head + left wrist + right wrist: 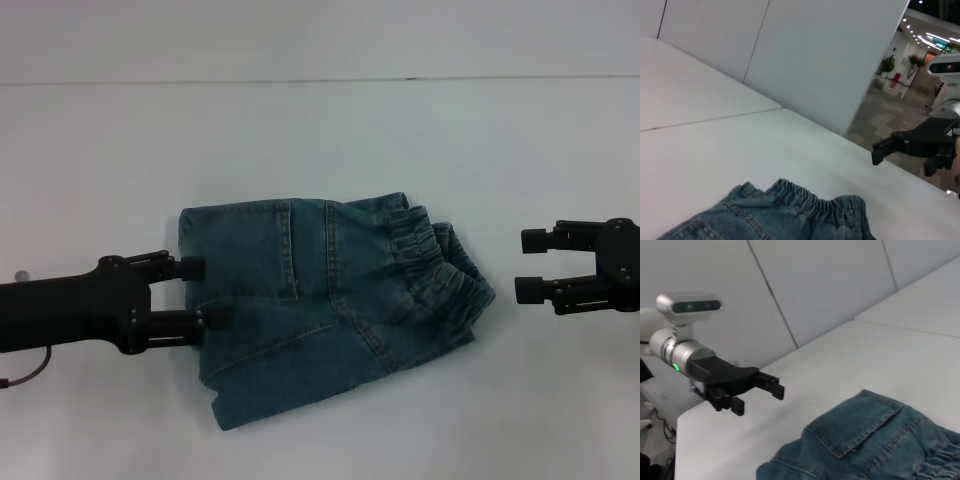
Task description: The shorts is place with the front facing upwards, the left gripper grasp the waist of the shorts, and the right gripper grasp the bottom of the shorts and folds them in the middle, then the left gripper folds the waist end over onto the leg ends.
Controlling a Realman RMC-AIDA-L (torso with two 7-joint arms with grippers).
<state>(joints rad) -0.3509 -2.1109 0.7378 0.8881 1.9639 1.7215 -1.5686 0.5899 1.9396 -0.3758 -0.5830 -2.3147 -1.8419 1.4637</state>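
The blue denim shorts (320, 300) lie folded in the middle of the white table (320, 140). Their crinkled elastic waist (430, 255) points to the right, and the flat leg ends (190, 235) lie at the left. My left gripper (218, 293) is open, its two fingers spread over the left edge of the shorts and holding nothing. Off to the right, my right gripper (523, 265) is open and a short gap away from the waist. The left wrist view shows the waist (810, 202) with the right gripper (903, 161) beyond it. The right wrist view shows the shorts (865, 440) and the left gripper (760, 399).
A seam (300, 81) runs across the far part of the table. Bare white tabletop surrounds the shorts. A small pale object (20, 273) sits at the far left, beside the left arm. Grey wall panels (830, 50) stand behind the table.
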